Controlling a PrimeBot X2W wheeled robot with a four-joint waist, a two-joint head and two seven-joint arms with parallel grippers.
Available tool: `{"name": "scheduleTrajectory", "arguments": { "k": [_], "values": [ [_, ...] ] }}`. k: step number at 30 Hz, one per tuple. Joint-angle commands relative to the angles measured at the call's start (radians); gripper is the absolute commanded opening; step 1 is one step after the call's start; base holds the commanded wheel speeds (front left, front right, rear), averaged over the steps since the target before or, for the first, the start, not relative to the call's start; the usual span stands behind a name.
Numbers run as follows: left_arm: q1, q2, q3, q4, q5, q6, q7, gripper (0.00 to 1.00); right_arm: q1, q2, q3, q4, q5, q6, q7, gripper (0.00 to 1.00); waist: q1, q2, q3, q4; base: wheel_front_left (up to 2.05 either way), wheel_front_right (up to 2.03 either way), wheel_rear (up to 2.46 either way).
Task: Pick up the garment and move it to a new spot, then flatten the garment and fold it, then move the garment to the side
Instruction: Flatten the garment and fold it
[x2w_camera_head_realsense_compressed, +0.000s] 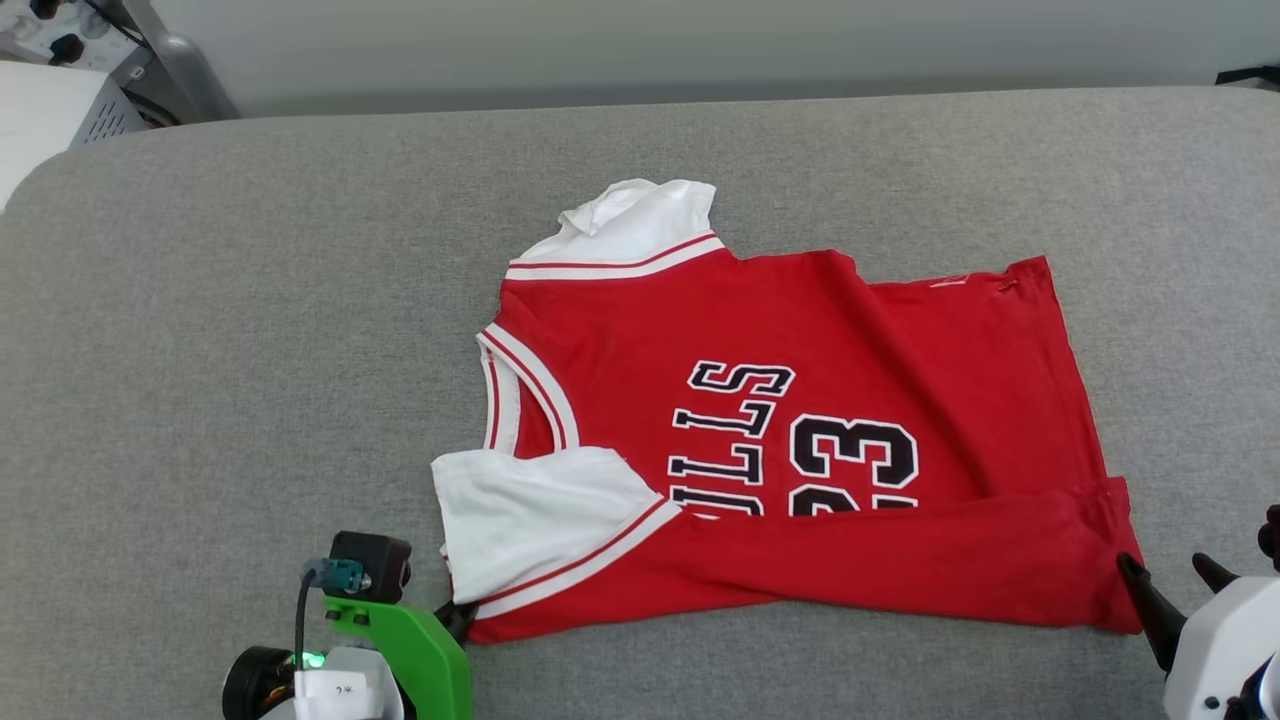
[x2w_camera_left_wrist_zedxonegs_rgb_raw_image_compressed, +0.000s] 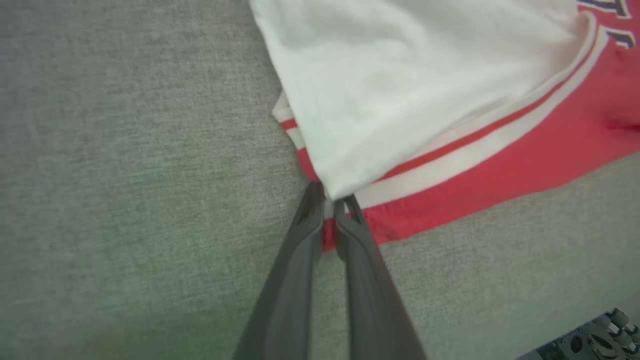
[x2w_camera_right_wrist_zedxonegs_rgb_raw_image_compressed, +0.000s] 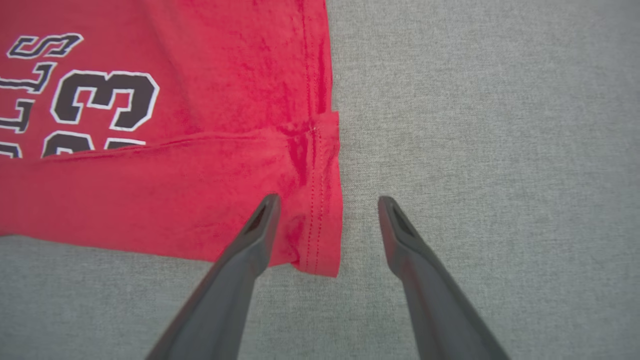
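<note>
One garment (x2w_camera_head_realsense_compressed: 800, 330), two hands (x2w_camera_head_realsense_compressed: 458, 618) (x2w_camera_head_realsense_compressed: 1163, 566)

The shirt (x2w_camera_head_realsense_compressed: 900, 330) is bright red, with white sleeves (x2w_camera_head_realsense_compressed: 520, 510) edged in white bands split by a thin red stripe; the neck trim (x2w_camera_head_realsense_compressed: 530, 385) has the same red-and-white striping. Its print (x2w_camera_head_realsense_compressed: 850, 450) is black, outlined in white. The table (x2w_camera_head_realsense_compressed: 250, 300) under it is a flecked mid-grey weave. The left gripper (x2w_camera_left_wrist_zedxonegs_rgb_raw_image_compressed: 331, 197) is dark grey, with a vivid green bracket (x2w_camera_head_realsense_compressed: 420, 640) behind; the right gripper (x2w_camera_right_wrist_zedxonegs_rgb_raw_image_compressed: 328, 199) is dark grey too, on a white wrist (x2w_camera_head_realsense_compressed: 1220, 630).

Head view overhead; wrist views close on garment (x2w_camera_head_realsense_compressed: 850, 330)
</note>
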Motion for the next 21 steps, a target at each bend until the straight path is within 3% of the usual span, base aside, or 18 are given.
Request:
{"name": "scheduleTrajectory", "arguments": {
  "k": [1,6,18,19,20,21],
  "values": [
    [0.019,-0.011,-0.022,0.026,-0.003,-0.007,0.009,0.0,0.008,-0.003,0.0,0.012,-0.005,-0.001,-0.005,1.0,0.0,-0.0001,-0.019,0.015,0.0,0.0,0.0],
    [0.014,0.004,-0.027,-0.027,0.014,-0.013,-0.005,0.0,0.027,-0.006,0.002,0.073,-0.002,-0.001,-0.003,1.0,0.0,-0.0001,-0.044,0.041,0.0,0.0,0.0],
    [0.005,0.09,-0.027,-0.227,0.049,0.029,0.047,0.0,-0.022,0.024,-0.005,0.246,-0.001,-0.001,-0.025,1.0,0.0,-0.0001,-0.017,0.079,0.0,0.0,0.0],
    [0.004,0.095,-0.031,-0.232,0.05,0.028,0.054,0.0,-0.03,0.022,-0.001,0.258,0.0,-0.001,-0.025,0.5,0.0,-0.0001,-0.012,0.079,0.0,0.0,0.0],
    [0.003,0.099,-0.034,-0.235,0.052,0.026,0.061,0.0,-0.037,0.02,0.001,0.268,0.0,-0.001,-0.028,0.36,0.0,-0.0001,-0.009,0.078,0.0,0.0,0.0],
    [0.001,0.103,-0.038,-0.238,0.051,0.022,0.068,0.0,-0.046,0.018,0.003,0.278,0.002,-0.001,-0.033,0.0,0.0,-0.0001,-0.005,0.077,0.0,0.0,0.0]
  ]
}}
